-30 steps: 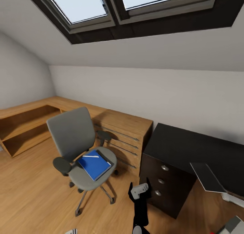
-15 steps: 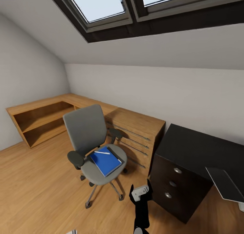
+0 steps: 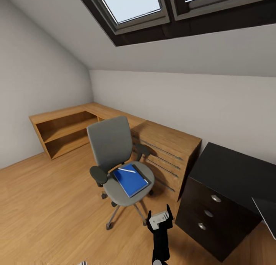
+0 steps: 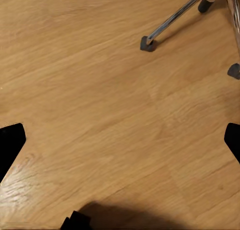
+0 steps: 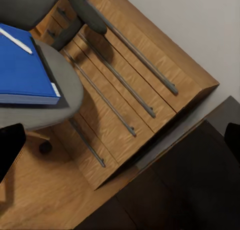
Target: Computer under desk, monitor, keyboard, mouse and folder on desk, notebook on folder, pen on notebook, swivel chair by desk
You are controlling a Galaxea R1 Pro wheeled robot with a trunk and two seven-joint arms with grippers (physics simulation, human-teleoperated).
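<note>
Room: attic bedroom, sloped ceiling w/ skylights (image 3: 134, 4), wood floor (image 3: 46, 203).
Swivel chair (image 3: 111, 142): grey, stands on floor in front of wooden drawer unit (image 3: 168, 153), well apart from black desk (image 3: 234, 173). Backrest toward the wall corner; seat faces the robot.
Notebook (image 3: 130, 180): blue, lies flat on chair seat, covers most of it; one corner stops short of seat front edge. Also in right wrist view (image 5: 22, 70).
Folder (image 3: 143, 174): thin dark edge showing under notebook along its drawer-unit side; rest hidden.
Pen (image 3: 126, 170): white, lies on notebook near its rear edge, toward backrest. Right wrist view (image 5: 16, 41): same, on blue cover.
Desk: black, w/ 3 round-knob drawers (image 3: 209, 213) on front; top bare near its left edge. Grey panel (image 3: 266, 215) at frame's right edge, cut off, type n/a.
Low shelf (image 3: 63, 130): wooden, along left wall, joins drawer unit at the corner.
Right gripper (image 3: 160, 218): raised in front of robot, between chair base and desk drawers. Fingers (image 5: 11, 145) spread wide, nothing held.
Left gripper (image 4: 120, 140): points down at floor near chair leg (image 4: 172, 17). Fingers spread wide, nothing held.
</note>
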